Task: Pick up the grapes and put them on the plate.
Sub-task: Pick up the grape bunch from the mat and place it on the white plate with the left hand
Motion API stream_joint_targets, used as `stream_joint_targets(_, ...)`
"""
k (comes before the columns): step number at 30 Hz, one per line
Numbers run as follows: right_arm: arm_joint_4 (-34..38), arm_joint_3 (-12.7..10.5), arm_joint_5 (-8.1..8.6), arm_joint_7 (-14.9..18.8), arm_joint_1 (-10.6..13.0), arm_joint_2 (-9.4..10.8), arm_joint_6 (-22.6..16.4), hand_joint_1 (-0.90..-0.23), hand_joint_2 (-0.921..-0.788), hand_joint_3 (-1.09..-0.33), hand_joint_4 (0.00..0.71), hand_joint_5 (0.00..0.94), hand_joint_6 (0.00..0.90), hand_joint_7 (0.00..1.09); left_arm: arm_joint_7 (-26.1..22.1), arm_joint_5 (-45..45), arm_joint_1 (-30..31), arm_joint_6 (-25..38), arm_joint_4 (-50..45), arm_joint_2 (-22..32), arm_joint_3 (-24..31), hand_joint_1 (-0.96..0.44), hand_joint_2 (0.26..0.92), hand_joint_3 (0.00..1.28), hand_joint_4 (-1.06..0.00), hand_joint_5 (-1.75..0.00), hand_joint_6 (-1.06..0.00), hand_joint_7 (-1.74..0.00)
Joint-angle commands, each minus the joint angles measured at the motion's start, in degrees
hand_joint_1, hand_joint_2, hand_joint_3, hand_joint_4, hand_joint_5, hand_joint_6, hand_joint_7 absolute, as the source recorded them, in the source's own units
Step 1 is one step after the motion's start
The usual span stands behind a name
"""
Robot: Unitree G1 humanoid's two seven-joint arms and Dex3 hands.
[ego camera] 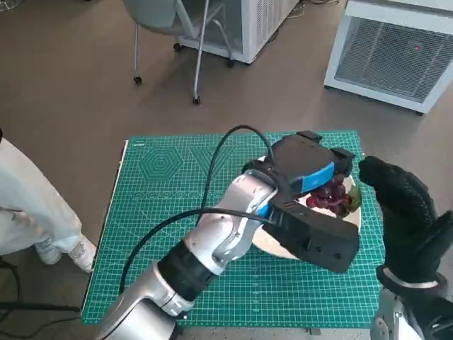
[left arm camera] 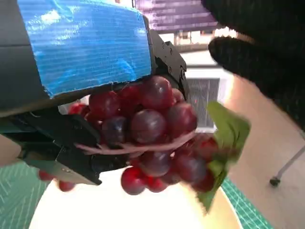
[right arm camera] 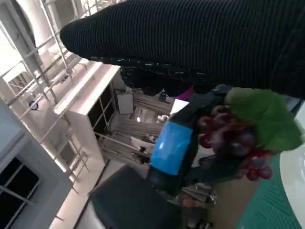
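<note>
My left hand [ego camera: 306, 170] grips a bunch of dark red grapes [ego camera: 334, 195] with a green leaf [ego camera: 353, 193] and holds it just over the white plate [ego camera: 269, 244] on the green mat. In the left wrist view the grapes [left arm camera: 152, 138] hang under the blue-taped hand [left arm camera: 86, 47], close above the plate [left arm camera: 109, 210]. The right wrist view shows the grapes [right arm camera: 228, 143], their leaf [right arm camera: 267, 117] and the left hand [right arm camera: 171, 148]. My right hand [ego camera: 403, 212], in its black glove, is raised beside the plate with fingers spread, holding nothing.
The green cutting mat [ego camera: 170, 212] covers the small table. A chair [ego camera: 177, 28] and white cabinets [ego camera: 396, 49] stand on the floor beyond it. A person's pale trouser leg and shoe [ego camera: 42, 219] are beside the table's left edge.
</note>
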Motion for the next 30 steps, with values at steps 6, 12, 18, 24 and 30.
stream_joint_targets(6, 0.57, -0.05, -0.76, -0.76, 1.73, 0.42, 0.11, -0.493, -0.921, -0.549, 0.447, 0.000, 0.112, 0.59, -2.10, -2.64, -2.97, -0.43, 4.03, -1.28, 0.69, 0.37, 0.699, 0.76, -0.38, -1.68, -0.50, -0.10)
stream_joint_targets(12, 0.59, 0.06, -0.99, -1.19, 1.67, 0.62, 0.18, -0.492, -0.921, -0.550, 0.446, 0.000, 0.110, 0.60, -5.36, -8.00, -2.78, -3.19, 6.31, -1.23, 2.74, 0.38, 0.680, 0.78, -0.40, -1.67, -0.46, -0.04)
stream_joint_targets(18, 0.76, 0.13, -0.99, -1.24, 1.52, 0.82, 0.23, -0.492, -0.921, -0.550, 0.446, 0.000, 0.108, 0.60, -7.01, -9.13, -3.73, -2.38, 9.09, -1.66, 2.29, 0.09, 0.723, 0.37, -0.34, -0.64, -0.31, -0.01)
stream_joint_targets(24, 0.97, 0.21, -0.77, -1.16, 1.34, 1.18, 0.38, -0.495, -0.921, -0.548, 0.447, 0.001, 0.108, 0.60, -6.05, -7.45, -3.61, -1.73, 9.54, -1.06, 0.94, -0.15, 0.807, 0.09, -0.19, -0.09, -0.24, 0.00)
stream_joint_targets(30, 0.72, 0.26, -0.97, -1.27, 1.45, 1.30, 0.52, -0.495, -0.921, -0.548, 0.447, 0.001, 0.107, 0.61, -3.22, -7.55, -2.47, -4.77, 9.85, 0.36, 1.34, -0.25, 0.834, 0.04, -0.16, -0.01, -0.22, 0.00)
